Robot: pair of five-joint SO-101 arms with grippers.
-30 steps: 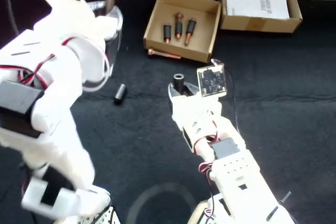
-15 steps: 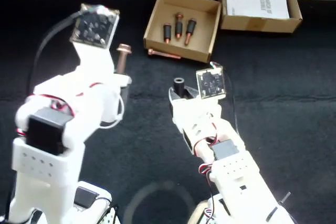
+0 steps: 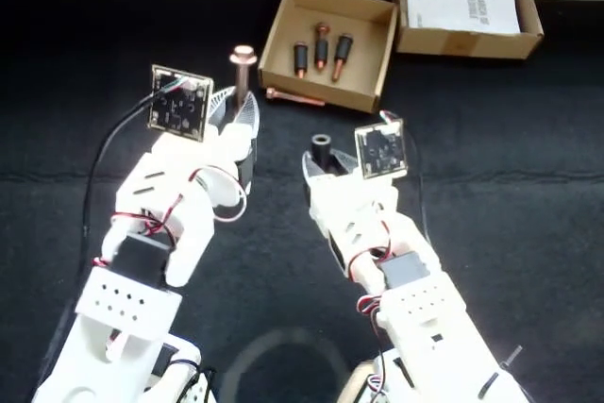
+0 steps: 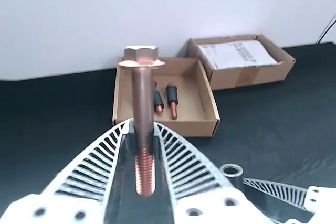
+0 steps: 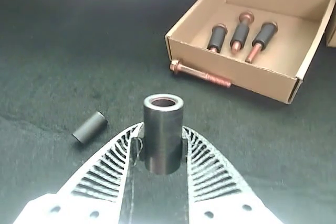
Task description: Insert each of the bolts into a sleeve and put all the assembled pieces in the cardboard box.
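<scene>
- While the left gripper [image 3: 240, 106] has its fingers pinched shut on the threaded end of a copper bolt [image 3: 243, 68], the bolt stands upright, head up, at ten o'clock from the right gripper [image 3: 321, 162] in the high view.
- Closed around a dark sleeve [image 5: 163, 132], the right gripper holds it upright with the bore facing up.
- At twelve o'clock from that sleeve sits the cardboard box [image 3: 349, 96], with three assembled pieces [image 3: 322, 44] lying inside.
- Just beside the box's near wall lies a loose bolt [image 3: 294, 96].
- On the black table [image 3: 510, 158] a spare sleeve [image 5: 89, 127] lies on its side.
- At two o'clock from the right gripper, a second box [image 3: 467, 42] holds a paper sheet [image 3: 462, 2].
</scene>
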